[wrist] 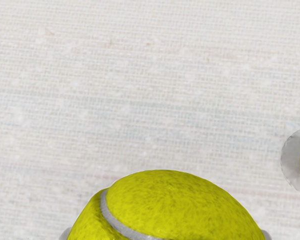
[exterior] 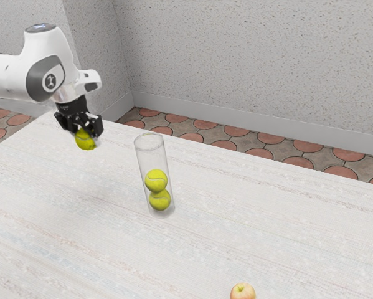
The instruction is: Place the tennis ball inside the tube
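My gripper (exterior: 85, 131) is shut on a yellow-green tennis ball (exterior: 85, 141), held above the table in the exterior view. The same ball (wrist: 175, 205) looms large in the wrist view, with a grey fingertip edge at each side of it. A clear tube (exterior: 150, 149) stands upright on the table, toward the exterior view's right from my gripper. Inside the tube are two tennis balls, a lower one (exterior: 160, 200) and an upper one (exterior: 155, 180). Part of the tube (wrist: 291, 159) appears in the wrist view, apart from the held ball.
A pale wooden table (exterior: 248, 218) lies under everything. An apple (exterior: 243, 291) rests at the exterior view's lower edge, well away from the tube. Behind the table are a tiled floor (exterior: 236, 132) and a speckled wall (exterior: 254, 62).
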You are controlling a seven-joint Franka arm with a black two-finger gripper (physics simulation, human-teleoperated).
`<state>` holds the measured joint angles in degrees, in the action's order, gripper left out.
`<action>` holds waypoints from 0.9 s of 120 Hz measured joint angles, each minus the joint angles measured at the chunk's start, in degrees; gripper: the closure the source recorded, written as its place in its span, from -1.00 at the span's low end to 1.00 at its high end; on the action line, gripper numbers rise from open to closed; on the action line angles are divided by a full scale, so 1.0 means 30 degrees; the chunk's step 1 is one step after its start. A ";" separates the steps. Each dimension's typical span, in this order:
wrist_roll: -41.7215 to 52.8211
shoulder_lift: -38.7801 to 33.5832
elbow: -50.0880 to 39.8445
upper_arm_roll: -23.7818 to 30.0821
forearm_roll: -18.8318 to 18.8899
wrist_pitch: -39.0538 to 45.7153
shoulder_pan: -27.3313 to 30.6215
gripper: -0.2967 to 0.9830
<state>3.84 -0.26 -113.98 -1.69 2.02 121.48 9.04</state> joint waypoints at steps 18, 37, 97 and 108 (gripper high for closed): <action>-0.0835 -0.0272 0.1196 0.1426 -0.0135 -0.2379 -0.0170 0.22; -0.1617 0.0052 0.2332 0.2964 -0.0138 -0.3665 -0.0319 0.21; -0.3308 0.2948 0.6539 0.4635 0.0519 -0.5096 -0.0556 0.17; -0.3483 0.3162 0.6670 0.4737 0.0602 -0.5250 -0.0940 0.16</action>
<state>-6.61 9.23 -93.97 12.52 3.83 105.73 6.22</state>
